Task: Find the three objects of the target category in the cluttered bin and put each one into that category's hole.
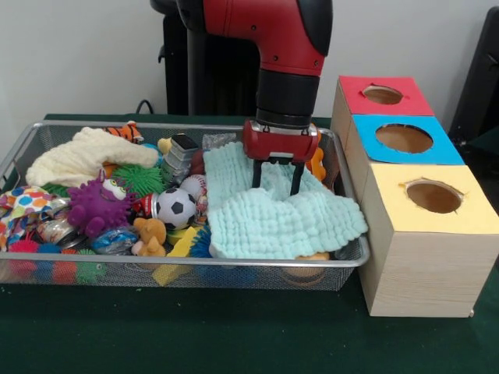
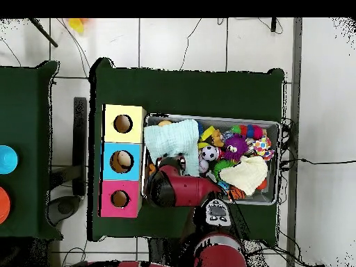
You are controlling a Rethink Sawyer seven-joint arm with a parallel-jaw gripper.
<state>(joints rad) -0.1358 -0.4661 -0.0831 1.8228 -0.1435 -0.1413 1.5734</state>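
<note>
While the wide silver wire-mesh bin (image 1: 47, 261) sits just beside the blue-topped box's round hole (image 1: 404, 138), the gripper (image 1: 277, 178) spreads its fingers, holding nothing, on a pale green cloth (image 1: 273, 210) (sorting looks barely begun).

Bin (image 1: 47, 128) was packed nearly wall to wall; no bare mesh floor showed. Mint cloth (image 1: 273, 206) covered most of the 3 o'clock half in front view, draping over the rim at 4 o'clock. Gripper (image 1: 276, 185) stood w/ both fingertips on the cloth, fingers apart. Purple plush (image 1: 97, 206), soccer ball (image 1: 175, 207) & cream cloth (image 1: 86, 156) filled the 9 o'clock half. Blue-top hole (image 1: 404, 138) lay open from above, w/ something pale inside per overhead view. Boxes sat just beside the bin at 3 o'clock. Green table (image 1: 234, 335) at 6 o'clock was bare.
</note>
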